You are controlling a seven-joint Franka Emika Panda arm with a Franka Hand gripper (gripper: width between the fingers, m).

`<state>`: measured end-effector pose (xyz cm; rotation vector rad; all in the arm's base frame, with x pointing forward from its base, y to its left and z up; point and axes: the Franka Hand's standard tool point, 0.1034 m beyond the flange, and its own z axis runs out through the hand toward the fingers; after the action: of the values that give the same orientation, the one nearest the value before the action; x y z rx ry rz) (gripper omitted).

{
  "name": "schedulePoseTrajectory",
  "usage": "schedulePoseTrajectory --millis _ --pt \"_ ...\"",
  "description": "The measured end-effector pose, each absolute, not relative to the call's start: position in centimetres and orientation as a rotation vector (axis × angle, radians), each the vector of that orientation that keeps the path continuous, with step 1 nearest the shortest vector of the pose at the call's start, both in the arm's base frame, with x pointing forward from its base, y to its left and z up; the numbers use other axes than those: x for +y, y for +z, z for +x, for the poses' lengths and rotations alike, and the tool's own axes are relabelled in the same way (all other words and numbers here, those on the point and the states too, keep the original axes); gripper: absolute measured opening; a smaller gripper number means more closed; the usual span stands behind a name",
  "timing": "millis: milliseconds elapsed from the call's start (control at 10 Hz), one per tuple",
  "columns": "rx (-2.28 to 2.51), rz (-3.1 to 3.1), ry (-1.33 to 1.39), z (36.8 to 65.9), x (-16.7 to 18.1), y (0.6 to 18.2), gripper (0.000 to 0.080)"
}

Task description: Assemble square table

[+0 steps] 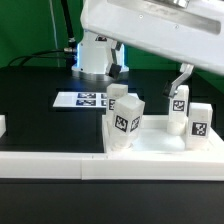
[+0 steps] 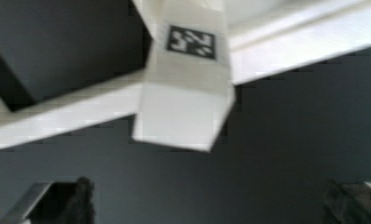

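Here, the gripper, jaws apart, hovers near a leg on the tabletop; apparently off-centre, closing could knock the leg askew.

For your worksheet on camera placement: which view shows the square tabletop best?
The exterior view: the tabletop appears nearly whole, with upright legs standing on it. The wrist view shows only white edge strips, probably its rim, behind one tagged leg.

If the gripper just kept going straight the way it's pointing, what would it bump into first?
Probably the bare black table below the open gripper fingers; depth is hard to judge, though in the exterior view the gripper is visible.
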<state>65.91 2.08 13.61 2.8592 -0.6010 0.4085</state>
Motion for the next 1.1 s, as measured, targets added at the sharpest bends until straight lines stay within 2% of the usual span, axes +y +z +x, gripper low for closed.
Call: schedulePoseTrajectory --millis 300,500,800,1000,1100 --pt "-0.608 2.991 0.59 66.5 0.4 17.0 0.0649" --pt "-0.512 2.985 0.508 65.9 -0.2 16.3 0.0649" --pt "-0.517 2.984 0.515 65.9 -0.3 16.4 0.0649" --pt "-0.64 3.082 0.454 65.0 -1.8 16.4 0.0649" --pt "-0.66 3.123 0.374 64.5 -1.6 15.6 0.0649"
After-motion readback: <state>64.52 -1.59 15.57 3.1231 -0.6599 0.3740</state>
